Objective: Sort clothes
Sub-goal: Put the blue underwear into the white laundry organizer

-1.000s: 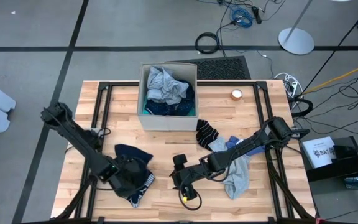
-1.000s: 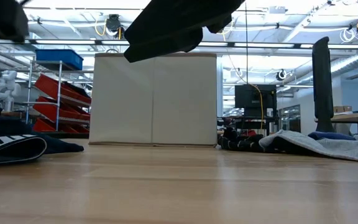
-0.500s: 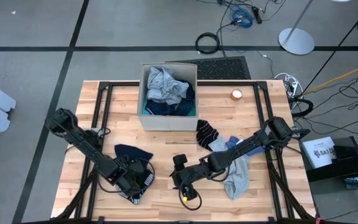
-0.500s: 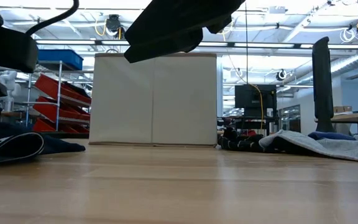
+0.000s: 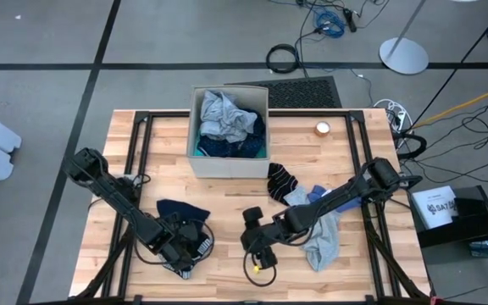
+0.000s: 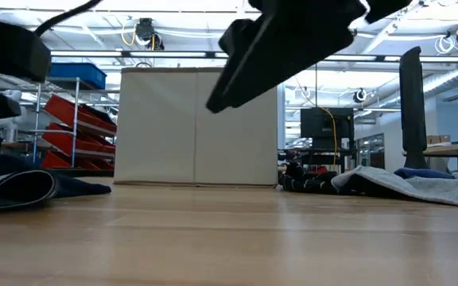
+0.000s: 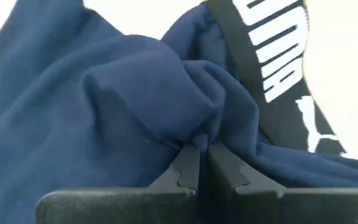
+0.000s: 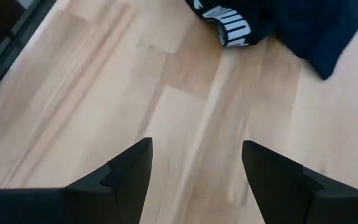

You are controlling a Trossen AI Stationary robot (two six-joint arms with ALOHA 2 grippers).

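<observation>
While my right gripper [image 5: 259,254] hangs spread over bare wood, my left gripper [image 7: 197,163] pinches the navy garment [image 7: 104,112] at the table's near left.

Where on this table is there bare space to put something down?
Bare wood lies left of the box, and at the far right corner near the small round thing. The near edge is crowded: a navy garment under the left gripper, the right gripper, and grey clothes.

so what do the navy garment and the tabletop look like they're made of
Navy garment: soft matte knit, probably cotton jersey; it bunches in folds where the left gripper pinches it, with a woven lettered waistband. Tabletop: pale wood planks, smooth, with visible grain and seams.
</observation>
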